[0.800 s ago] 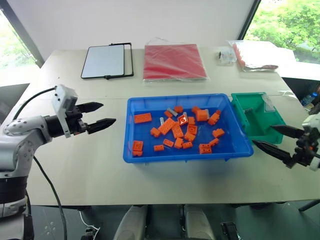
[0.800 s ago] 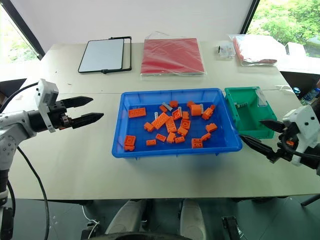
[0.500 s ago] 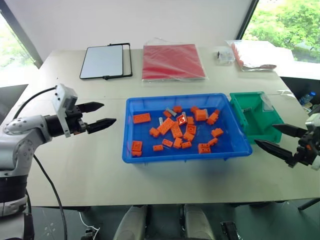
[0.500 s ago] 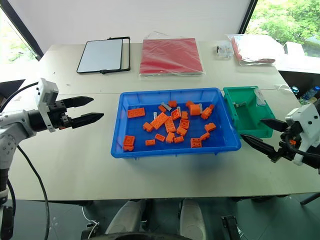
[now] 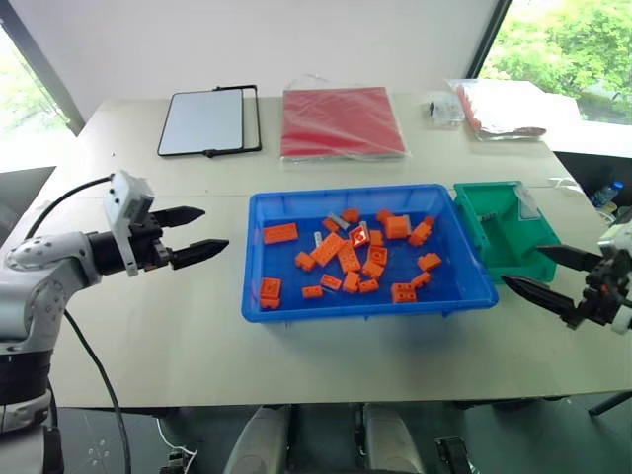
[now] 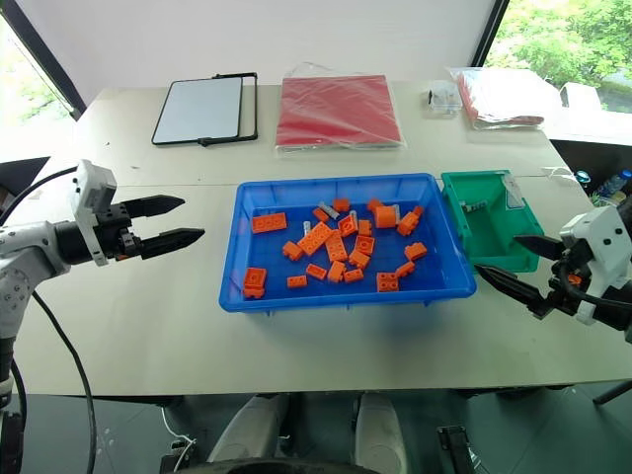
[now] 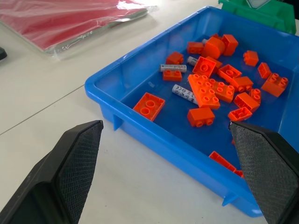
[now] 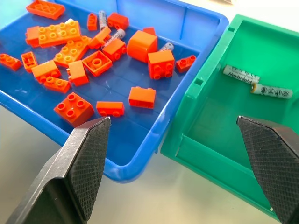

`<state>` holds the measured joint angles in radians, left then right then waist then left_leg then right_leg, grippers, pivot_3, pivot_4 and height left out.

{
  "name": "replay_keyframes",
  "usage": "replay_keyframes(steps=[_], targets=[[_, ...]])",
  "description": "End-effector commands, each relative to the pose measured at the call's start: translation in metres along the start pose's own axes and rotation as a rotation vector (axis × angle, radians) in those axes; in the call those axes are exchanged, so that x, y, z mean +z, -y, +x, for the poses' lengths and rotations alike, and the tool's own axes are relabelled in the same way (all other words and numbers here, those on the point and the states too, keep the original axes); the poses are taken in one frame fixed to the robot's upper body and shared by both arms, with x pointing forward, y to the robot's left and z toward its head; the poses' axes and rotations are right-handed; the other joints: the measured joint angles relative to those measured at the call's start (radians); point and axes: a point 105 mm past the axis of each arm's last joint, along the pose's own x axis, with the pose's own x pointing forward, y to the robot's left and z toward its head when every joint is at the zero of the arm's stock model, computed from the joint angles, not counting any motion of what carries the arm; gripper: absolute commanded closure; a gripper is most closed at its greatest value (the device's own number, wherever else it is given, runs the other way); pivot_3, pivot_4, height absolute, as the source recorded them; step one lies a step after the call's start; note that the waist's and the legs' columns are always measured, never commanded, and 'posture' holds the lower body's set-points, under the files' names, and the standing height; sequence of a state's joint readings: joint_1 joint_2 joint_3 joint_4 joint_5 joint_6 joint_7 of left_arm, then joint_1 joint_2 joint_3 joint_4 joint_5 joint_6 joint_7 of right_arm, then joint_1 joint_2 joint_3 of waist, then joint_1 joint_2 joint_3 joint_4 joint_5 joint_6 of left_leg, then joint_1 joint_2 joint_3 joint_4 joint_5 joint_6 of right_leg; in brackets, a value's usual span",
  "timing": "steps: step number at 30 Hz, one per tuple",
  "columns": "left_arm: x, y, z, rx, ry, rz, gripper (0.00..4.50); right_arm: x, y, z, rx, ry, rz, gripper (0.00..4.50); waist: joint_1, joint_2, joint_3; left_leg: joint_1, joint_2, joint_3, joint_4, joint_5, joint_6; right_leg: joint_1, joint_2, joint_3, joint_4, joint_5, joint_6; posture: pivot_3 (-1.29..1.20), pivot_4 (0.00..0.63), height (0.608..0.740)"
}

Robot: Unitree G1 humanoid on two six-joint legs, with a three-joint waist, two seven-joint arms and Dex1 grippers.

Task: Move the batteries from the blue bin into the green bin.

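Meanwhile, both two-fingered black grippers — left (image 5: 199, 232), right (image 6: 513, 265) — gape empty beside the shallow bright-blue plastic bin (image 5: 259, 257); two silver-grey batteries (image 8: 258, 81) lie inside the deeper green plastic bin (image 8: 210, 121).

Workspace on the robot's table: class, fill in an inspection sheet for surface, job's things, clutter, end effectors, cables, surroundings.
Surface: pale table.
Job's things: blue bin holds batteries among orange bricks; green bin already has two batteries.
Clutter: whiteboard, red packet, plastic bags.
End effectors: left end effector and right end effector open, empty, beside the bins.
Cables: black cable by left arm.
Surroundings: windows, trees.
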<state>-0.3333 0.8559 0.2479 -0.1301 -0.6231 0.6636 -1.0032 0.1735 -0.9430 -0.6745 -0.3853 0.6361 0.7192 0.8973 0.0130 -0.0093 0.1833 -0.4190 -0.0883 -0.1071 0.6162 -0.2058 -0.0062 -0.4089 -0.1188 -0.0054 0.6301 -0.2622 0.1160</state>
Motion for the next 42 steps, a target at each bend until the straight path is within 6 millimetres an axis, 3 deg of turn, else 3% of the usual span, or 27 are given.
replay_keyframes(steps=[1, 3, 6, 8, 12, 15, 20, 30, 42], targets=[[0.015, 0.009, -0.002, -0.039, 0.027, 0.046, 0.0, 0.016, -0.001, 0.006, 0.046, 0.019, -0.069, 0.06, -0.003, 0.0, 0.0, 0.0, 0.0, 0.0, 0.0, 0.0, 0.0, 0.0, 0.0, 0.0, 0.0, 0.0, 0.0, 0.0, 0.15, 0.731], [0.016, 0.012, -0.001, -0.056, 0.025, 0.046, 0.0, 0.02, -0.001, 0.012, 0.078, 0.015, -0.093, 0.06, -0.003, 0.0, 0.0, 0.0, 0.0, 0.001, 0.0, 0.0, 0.0, 0.0, 0.0, 0.0, 0.0, 0.0, -0.001, 0.0, 0.15, 0.731], [0.016, 0.02, -0.001, -0.103, -0.004, 0.062, 0.0, 0.04, -0.014, 0.037, 0.226, 0.005, -0.203, 0.06, -0.01, 0.0, 0.0, 0.001, 0.0, 0.001, 0.0, 0.0, 0.0, 0.0, 0.0, 0.0, 0.0, 0.0, -0.001, 0.0, 0.15, 0.731], [0.017, 0.028, -0.003, -0.152, -0.026, 0.074, 0.0, 0.058, -0.025, 0.058, 0.326, 0.022, -0.277, 0.06, -0.016, 0.001, 0.001, 0.001, 0.001, 0.002, 0.0, 0.0, 0.0, 0.0, 0.0, 0.0, 0.001, 0.0, -0.002, 0.0, 0.15, 0.731], [0.019, 0.045, -0.006, -0.245, -0.069, 0.111, 0.0, 0.093, -0.058, 0.119, 0.519, 0.071, -0.43, 0.06, -0.035, 0.001, 0.002, 0.002, 0.001, 0.002, 0.0, 0.0, 0.0, 0.0, 0.0, 0.0, 0.0, 0.001, -0.002, 0.0, 0.15, 0.731], [0.021, 0.052, -0.005, -0.262, -0.073, 0.133, 0.0, 0.097, -0.088, 0.165, 0.659, 0.04, -0.588, 0.06, -0.041, 0.0, 0.003, 0.004, 0.002, 0.003, -0.002, 0.0, -0.001, -0.001, 0.001, 0.0, 0.001, 0.002, -0.001, 0.0, 0.15, 0.731], [0.028, 0.06, -0.004, -0.258, -0.048, 0.137, 0.0, 0.082, -0.106, 0.21, 0.795, -0.058, -0.797, 0.06, -0.024, -0.003, 0.004, 0.001, -0.001, 0.0, -0.002, 0.001, -0.001, -0.003, 0.002, 0.0, 0.004, 0.003, 0.001, 0.0, 0.15, 0.731], [0.033, 0.074, -0.008, -0.237, -0.027, 0.131, 0.0, 0.073, -0.117, 0.241, 0.854, -0.082, -0.938, 0.06, -0.037, -0.003, 0.005, -0.001, 0.0, -0.001, -0.002, 0.006, -0.011, -0.006, 0.006, 0.0, 0.005, 0.009, 0.001, 0.0, 0.15, 0.731], [0.038, 0.074, -0.002, -0.229, 0.006, 0.121, 0.0, 0.077, -0.14, 0.259, 0.835, -0.012, -0.874, 0.06, -0.057, -0.003, 0.005, 0.0, 0.001, -0.001, -0.003, 0.008, -0.013, -0.012, 0.007, 0.002, 0.017, 0.008, 0.0, 0.0, 0.15, 0.731]])
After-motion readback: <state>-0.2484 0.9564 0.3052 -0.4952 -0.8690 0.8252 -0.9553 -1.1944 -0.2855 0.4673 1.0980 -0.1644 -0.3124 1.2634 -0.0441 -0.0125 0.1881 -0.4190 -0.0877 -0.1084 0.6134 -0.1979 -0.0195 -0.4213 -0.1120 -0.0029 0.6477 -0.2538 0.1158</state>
